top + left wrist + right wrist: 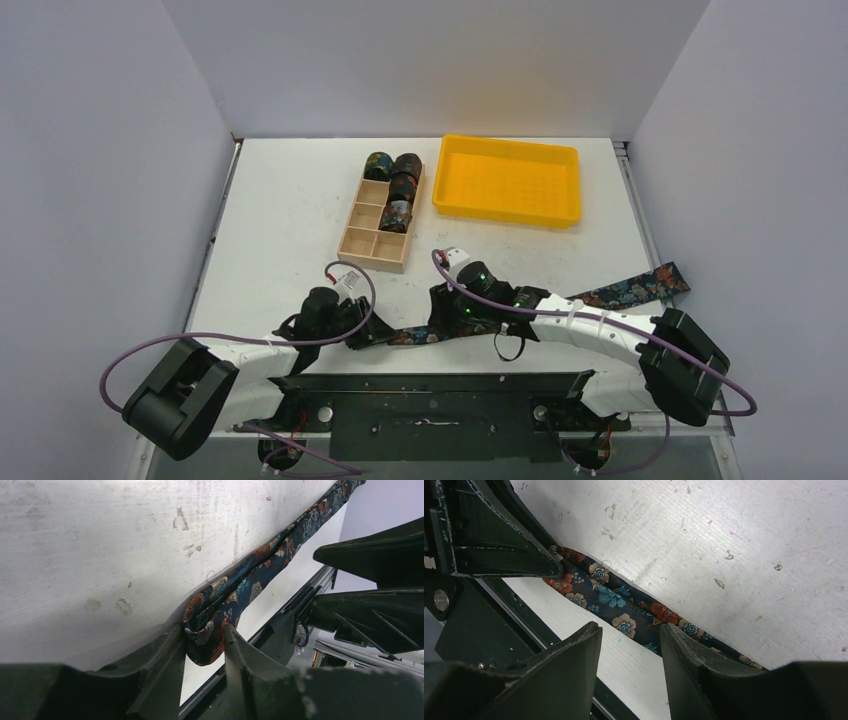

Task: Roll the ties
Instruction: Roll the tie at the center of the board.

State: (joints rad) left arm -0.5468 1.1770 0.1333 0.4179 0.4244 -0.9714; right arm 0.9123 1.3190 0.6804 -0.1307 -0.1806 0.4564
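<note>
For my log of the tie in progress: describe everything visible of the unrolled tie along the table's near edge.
The unrolled tie is a long, narrow strip of dark navy fabric printed with blue, orange-red and cream flowers. It lies flat on the white table along the near edge, its wider end at the right. Its left end is bunched and pinched between the fingers of the left gripper. The right gripper hangs open over the tie near its left end; contact there is unclear.

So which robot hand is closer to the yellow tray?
The right gripper. It sits over the tie, on the robot's side of the yellow tray. The left gripper is farther off, more to the left, pinching the tie's end.
</note>
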